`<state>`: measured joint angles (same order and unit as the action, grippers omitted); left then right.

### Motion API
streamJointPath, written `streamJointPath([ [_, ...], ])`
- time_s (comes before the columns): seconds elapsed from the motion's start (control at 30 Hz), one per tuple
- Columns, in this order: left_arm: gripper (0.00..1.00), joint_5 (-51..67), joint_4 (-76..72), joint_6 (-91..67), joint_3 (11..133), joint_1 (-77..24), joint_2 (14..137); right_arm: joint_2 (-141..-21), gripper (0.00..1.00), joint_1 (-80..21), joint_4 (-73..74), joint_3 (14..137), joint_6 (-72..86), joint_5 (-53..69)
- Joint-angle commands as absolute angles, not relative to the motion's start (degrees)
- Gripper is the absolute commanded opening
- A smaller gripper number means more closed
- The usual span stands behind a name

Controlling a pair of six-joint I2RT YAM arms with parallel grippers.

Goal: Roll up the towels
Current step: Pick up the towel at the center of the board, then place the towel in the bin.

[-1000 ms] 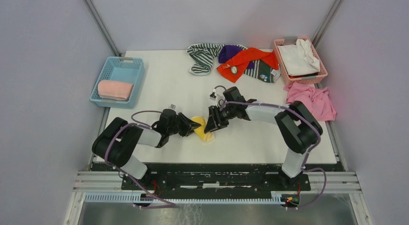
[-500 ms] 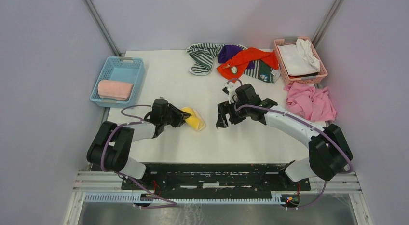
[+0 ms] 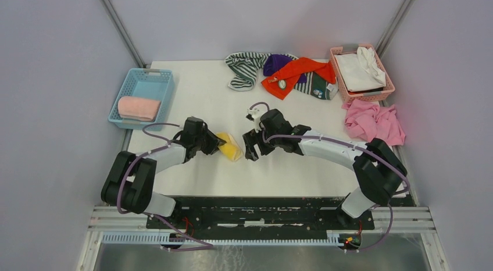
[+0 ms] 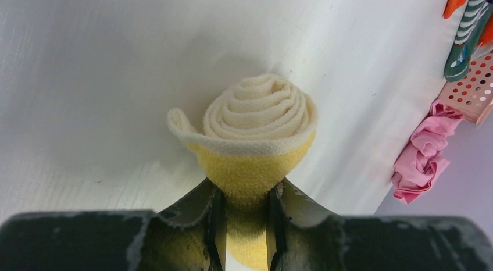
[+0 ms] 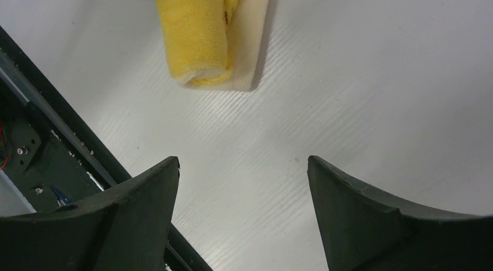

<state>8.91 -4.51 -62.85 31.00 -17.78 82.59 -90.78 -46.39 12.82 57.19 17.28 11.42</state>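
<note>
A rolled yellow towel (image 4: 261,117) lies near the middle of the white table (image 3: 197,102). The left tool (image 4: 243,196) pinches one end of it. The right tool (image 5: 243,166) hovers near the roll's other end, its jaws wide apart and empty. A heap of towels (image 3: 279,73) lies at the far edge. A pink towel (image 3: 138,107) sits in a blue basket (image 3: 142,79), far left.

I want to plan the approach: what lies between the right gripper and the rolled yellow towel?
Only bare white table. The right wrist view shows nothing else between the right gripper and the rolled yellow towel.
</note>
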Motion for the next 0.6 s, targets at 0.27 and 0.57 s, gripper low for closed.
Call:
streamJointPath([
  [0.27, 0.03, 10.51, 4.76, -59.52, 44.98, -6.05, 77.99, -80.01, 0.89, -46.03, 10.34, 49.65, 16.67, 1.95],
  [0.57, 0.03, 11.89, 6.76, -59.9, 61.91, 7.71, 84.77, -75.22, 0.94, -45.65, 12.56, 45.0, 15.2, -2.4],
])
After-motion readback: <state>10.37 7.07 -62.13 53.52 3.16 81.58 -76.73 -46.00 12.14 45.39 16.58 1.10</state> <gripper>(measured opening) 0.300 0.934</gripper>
